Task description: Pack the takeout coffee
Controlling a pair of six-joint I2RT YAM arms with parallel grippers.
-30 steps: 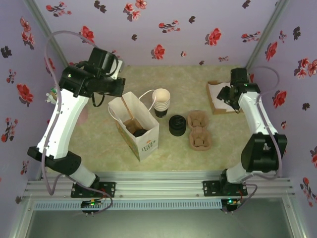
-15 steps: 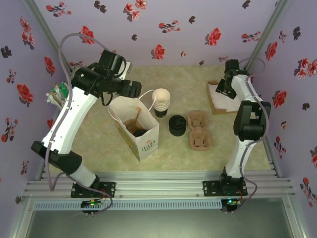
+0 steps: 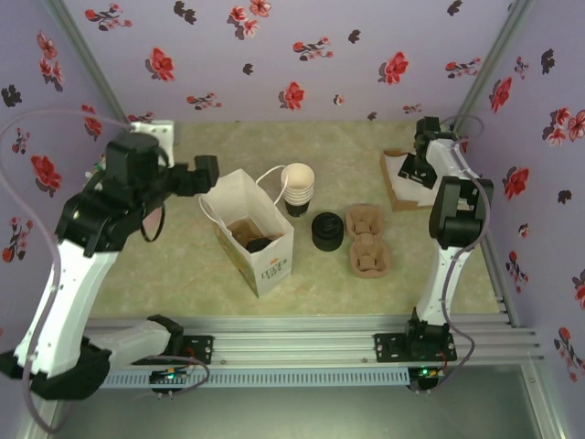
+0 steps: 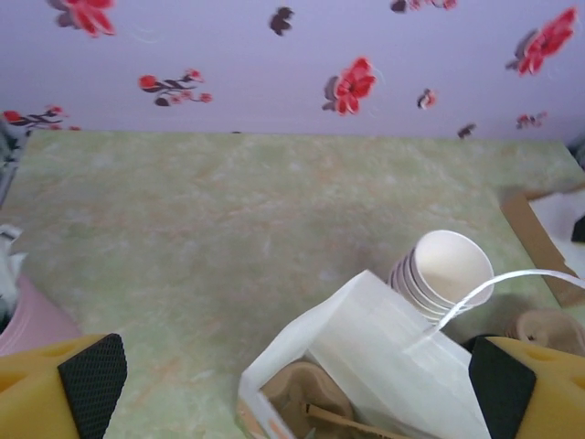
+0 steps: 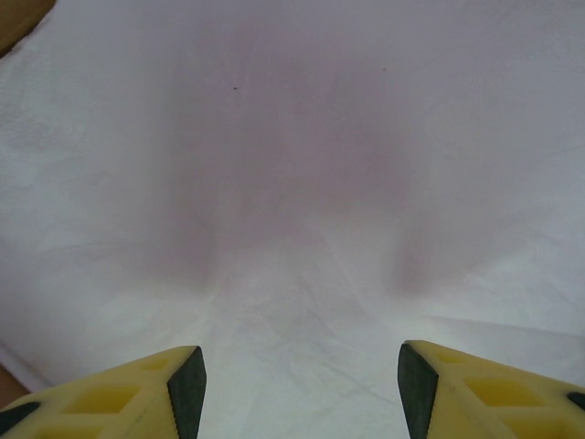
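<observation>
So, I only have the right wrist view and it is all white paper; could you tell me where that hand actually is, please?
Observer: The right hand is over the white sheet in a brown cardboard tray at the table's far right.
Operator: Thank you. And where is the bag from there?
Observer: The white paper bag stands open left of centre, well apart from that tray.
Operator: Is the other hand holding anything?
Observer: No, the left hand is open and holds nothing, close by the bag's far-left edge.
</observation>
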